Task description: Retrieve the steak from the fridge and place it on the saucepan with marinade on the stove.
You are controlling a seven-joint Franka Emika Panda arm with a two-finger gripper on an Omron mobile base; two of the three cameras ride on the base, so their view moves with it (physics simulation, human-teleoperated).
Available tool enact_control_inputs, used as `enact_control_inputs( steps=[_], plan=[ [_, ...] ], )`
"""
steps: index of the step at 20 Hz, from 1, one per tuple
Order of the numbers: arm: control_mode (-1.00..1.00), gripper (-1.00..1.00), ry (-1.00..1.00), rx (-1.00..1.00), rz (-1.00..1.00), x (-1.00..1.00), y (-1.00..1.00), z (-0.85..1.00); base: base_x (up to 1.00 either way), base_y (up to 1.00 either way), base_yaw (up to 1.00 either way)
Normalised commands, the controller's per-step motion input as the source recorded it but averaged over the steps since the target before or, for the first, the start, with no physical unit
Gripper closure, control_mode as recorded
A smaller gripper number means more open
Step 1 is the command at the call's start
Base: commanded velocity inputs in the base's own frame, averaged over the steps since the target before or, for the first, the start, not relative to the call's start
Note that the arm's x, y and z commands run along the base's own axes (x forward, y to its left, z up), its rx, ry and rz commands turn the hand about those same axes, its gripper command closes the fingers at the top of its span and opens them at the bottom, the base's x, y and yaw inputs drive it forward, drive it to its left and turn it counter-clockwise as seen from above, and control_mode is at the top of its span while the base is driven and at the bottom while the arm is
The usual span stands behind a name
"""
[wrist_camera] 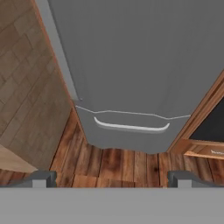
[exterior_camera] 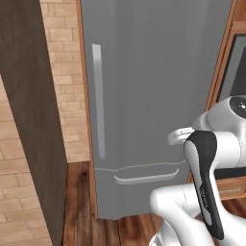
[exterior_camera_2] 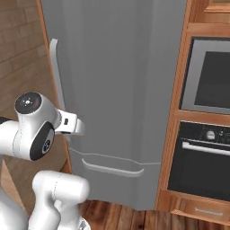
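Observation:
The tall grey fridge (exterior_camera: 153, 86) (exterior_camera_2: 117, 81) (wrist_camera: 140, 57) stands shut in front of me. Its long pale vertical handle (exterior_camera: 98, 101) (exterior_camera_2: 57, 76) runs down the door's left side, and a curved drawer handle (exterior_camera: 146, 177) (exterior_camera_2: 112, 168) (wrist_camera: 131, 127) sits low on the front. My gripper (wrist_camera: 112, 179) is open, its two tips far apart, well short of the fridge and looking down at the drawer and the floor. Steak, saucepan, marinade and stove are out of view.
A dark wood panel (exterior_camera: 33, 115) stands close on the left before a brick wall (exterior_camera: 67, 77). Right of the fridge, a wooden cabinet holds a microwave (exterior_camera_2: 211, 76) above a black oven (exterior_camera_2: 202, 157). Wood plank floor (wrist_camera: 118, 162) lies below.

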Motion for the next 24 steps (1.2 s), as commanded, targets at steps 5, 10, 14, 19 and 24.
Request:
enact_control_inputs(
  steps=[5, 10, 14, 19, 24],
  plan=[
    [1.00, -1.00, 0.00, 0.00, 0.00, 0.00, 0.00, 0.00, -0.39, 0.52, 0.00],
    [1.00, -1.00, 0.00, 0.00, 0.00, 0.00, 0.00, 0.00, -0.08, 0.60, 0.00],
    [1.00, -1.00, 0.00, 0.00, 0.00, 0.00, 0.00, 0.00, 0.10, 0.45, -0.05],
    [1.00, -1.00, 0.00, 0.00, 0.00, 0.00, 0.00, 0.00, 0.27, 0.37, -0.08],
    [1.00, -1.00, 0.00, 0.00, 0.00, 0.00, 0.00, 0.00, 0.17, 0.21, -0.05]
  ],
)
